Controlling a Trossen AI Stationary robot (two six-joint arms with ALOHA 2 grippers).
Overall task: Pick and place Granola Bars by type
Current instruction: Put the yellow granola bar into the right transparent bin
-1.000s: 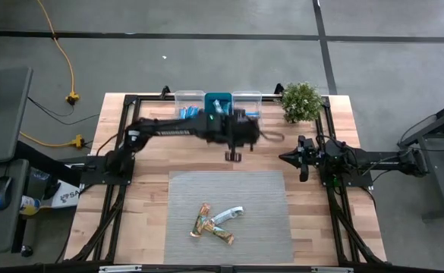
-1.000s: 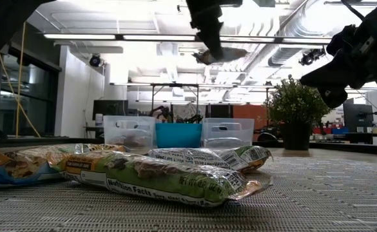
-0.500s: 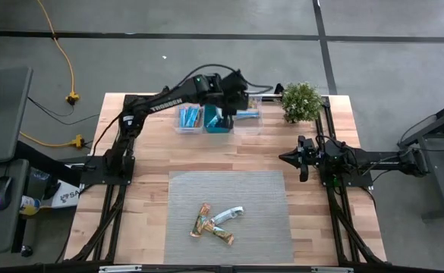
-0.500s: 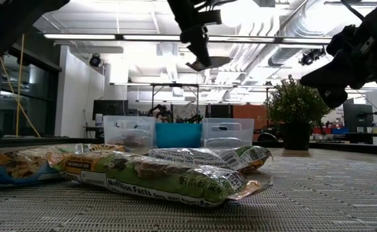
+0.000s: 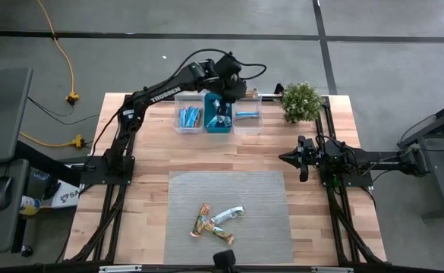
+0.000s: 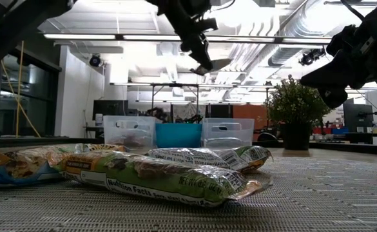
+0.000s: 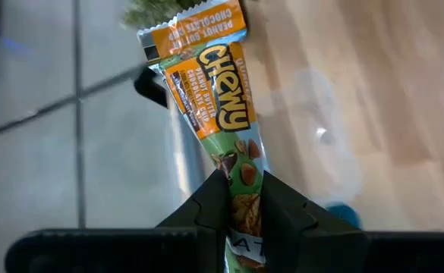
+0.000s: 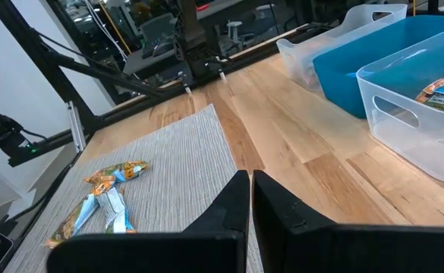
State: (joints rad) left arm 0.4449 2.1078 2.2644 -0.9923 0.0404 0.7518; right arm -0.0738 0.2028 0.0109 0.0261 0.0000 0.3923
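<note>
My left gripper (image 5: 223,97) hangs high over the bins at the table's far edge, shut on a green-and-orange Chewy granola bar (image 7: 214,98), which also shows in the low view (image 6: 212,64). Three more granola bars (image 5: 214,221) lie flat in a loose heap on the grey mat (image 5: 259,197). Blue-wrapped bars lie in the left clear bin (image 5: 189,117) and one in the right clear bin (image 5: 247,116); a teal bin (image 5: 215,125) stands between them. My right gripper (image 5: 294,158) waits shut at the table's right side, holding nothing. My left gripper pinches the Chewy bar near its one end (image 7: 242,178) between its two fingers (image 7: 210,201). The wrapper is squeezed narrow there. The rest of the bar sticks out sideways from the fingertips, across the way they point, about level. It is lifted clear, above the bins.
A potted plant (image 5: 301,101) stands at the far right corner next to the right clear bin. Bare wood (image 5: 206,155) lies between the bins and the mat. Black frame rails (image 5: 119,189) run along the table's left and right sides.
My left gripper has carried the Chewy bar from over the bare wood in front of the bins toward the table's far edge, and now hangs above the bins. Its wrist has turned on the way. The fingers stay shut on the bar.
</note>
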